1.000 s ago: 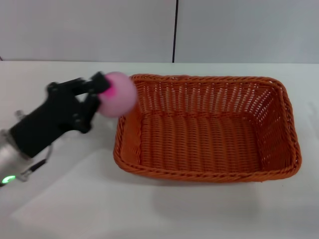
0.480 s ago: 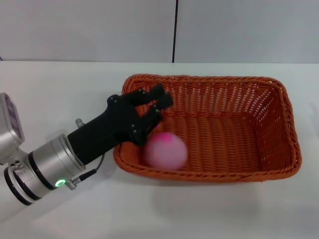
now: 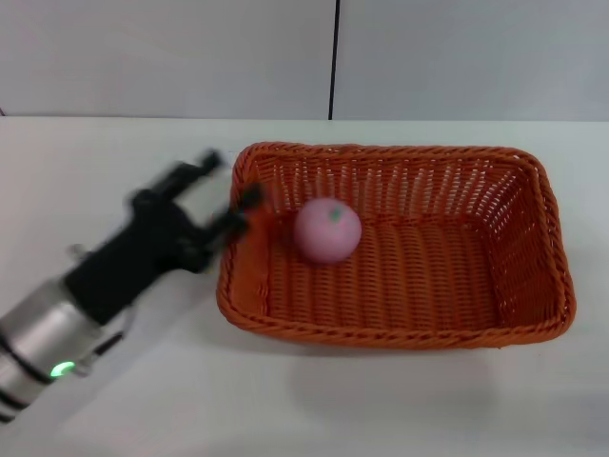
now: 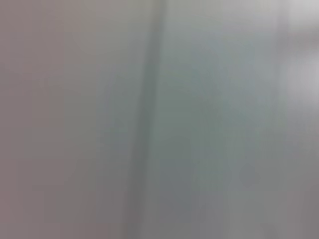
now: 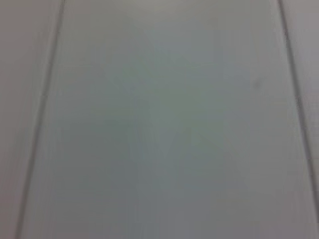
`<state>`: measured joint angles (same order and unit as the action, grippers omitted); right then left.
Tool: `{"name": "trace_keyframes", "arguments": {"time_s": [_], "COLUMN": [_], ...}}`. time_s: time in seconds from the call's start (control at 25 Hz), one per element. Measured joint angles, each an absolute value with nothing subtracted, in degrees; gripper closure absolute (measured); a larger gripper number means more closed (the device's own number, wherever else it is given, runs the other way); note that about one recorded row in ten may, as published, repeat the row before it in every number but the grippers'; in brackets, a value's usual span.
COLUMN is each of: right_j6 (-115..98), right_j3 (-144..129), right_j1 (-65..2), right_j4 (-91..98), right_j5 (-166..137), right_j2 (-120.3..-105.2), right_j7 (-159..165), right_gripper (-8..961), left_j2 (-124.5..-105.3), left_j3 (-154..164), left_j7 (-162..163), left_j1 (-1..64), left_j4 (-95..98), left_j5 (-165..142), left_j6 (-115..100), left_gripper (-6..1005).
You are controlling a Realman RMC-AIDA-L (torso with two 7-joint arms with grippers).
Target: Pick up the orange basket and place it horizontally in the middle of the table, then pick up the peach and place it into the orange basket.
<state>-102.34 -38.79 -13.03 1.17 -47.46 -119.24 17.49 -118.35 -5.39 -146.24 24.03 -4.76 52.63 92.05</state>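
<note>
The orange basket point(image 3: 533, 238) lies lengthwise across the middle of the white table point(image 3: 114, 143). Inside it, toward its left end, rests the pale-pink peach point(image 3: 327, 230) with a small green stem spot on top. My left gripper point(image 3: 228, 190) is open and empty, just outside the basket's left rim, its fingers spread and blurred by motion. The left arm reaches in from the lower left. Neither wrist view shows the basket, the peach or any fingers. The right gripper is out of view.
A grey wall with a dark vertical seam point(image 3: 334, 57) stands behind the table's far edge. Both wrist views show only blurred grey panels.
The left gripper carried the peach over the basket's left rim, let it go, and has pulled back to the left. The peach rolled and now lies in the basket.
</note>
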Motion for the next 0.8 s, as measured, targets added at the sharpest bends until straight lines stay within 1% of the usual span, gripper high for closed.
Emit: {"name": "trace_keyframes", "arguments": {"time_s": [0.04, 0.12, 0.16, 0.2, 0.28, 0.32, 0.36, 0.4, 0.56, 0.6, 0.64, 0.76, 0.8], "right_j6": [-101.98, -100.49, -100.49, -99.87, -98.10, -96.32, -96.32, -95.60, -93.44, -92.34, -91.29, -88.86, -88.42], "right_j3": [-37.81, -34.33, -34.33, -33.48, -32.10, -31.58, -31.58, -31.51, -30.33, -30.01, -29.83, -29.68, -29.60], "right_j1": [-12.97, -12.84, -12.84, -12.80, -12.77, -12.93, -12.93, -12.99, -13.04, -12.99, -12.90, -12.65, -12.61], "right_j4": [0.90, -0.05, -0.05, -0.19, -0.49, -0.81, -0.81, -0.90, -0.85, -0.55, -0.13, 0.71, 0.74], "right_j5": [-47.45, -47.45, -47.45, -47.45, -47.45, -47.45, -47.45, -47.45, -47.46, -47.46, -47.46, -47.50, -47.50], "right_j2": [-119.19, -119.14, -119.14, -119.15, -119.20, -119.16, -119.16, -119.12, -119.05, -118.98, -118.91, -118.85, -118.85], "right_j7": [17.49, 17.49, 17.49, 17.49, 17.49, 17.74, 17.74, 18.09, 22.94, 25.22, 27.22, 30.46, 30.49], "right_gripper": [379, 378, 378, 378, 377, 377, 377, 377, 376, 375, 375, 374, 374], "left_j2": [-118.32, -118.31, -118.31, -118.30, -118.30, -118.31, -118.31, -118.41, -118.46, -118.61, -118.61, -118.61, -118.58], "left_j3": [-10.02, -15.75, -15.75, -20.55, -20.55, -27.35, -27.35, -31.39, -32.95, -37.02, -37.78, -37.78, -39.84], "left_j7": [-148.99, -152.12, -152.12, -154.91, -154.91, -158.99, -158.99, -161.97, -163.18, -164.65, -164.68, -164.68, -164.74], "left_j1": [21.34, 18.12, 18.12, 15.48, 15.48, 11.49, 11.49, 8.81, 7.76, 5.37, 4.80, 4.80, 3.90], "left_j4": [-4.43, -4.28, -4.28, -4.27, -4.27, -4.26, -4.26, -4.34, -4.36, -4.27, -4.20, -4.20, -3.81], "left_j5": [52.63, 52.62, 52.62, 52.66, 52.66, 52.65, 52.65, 52.66, 52.65, 52.65, 52.66, 52.66, 52.68], "left_j6": [92.15, 92.27, 92.27, 92.48, 92.48, 92.70, 92.70, 92.74, 92.64, 92.21, 92.12, 92.12, 92.11], "left_gripper": [420, 370, 345, 320, 270, 245, 220, 195, 187, 185, 185, 185, 185]}}
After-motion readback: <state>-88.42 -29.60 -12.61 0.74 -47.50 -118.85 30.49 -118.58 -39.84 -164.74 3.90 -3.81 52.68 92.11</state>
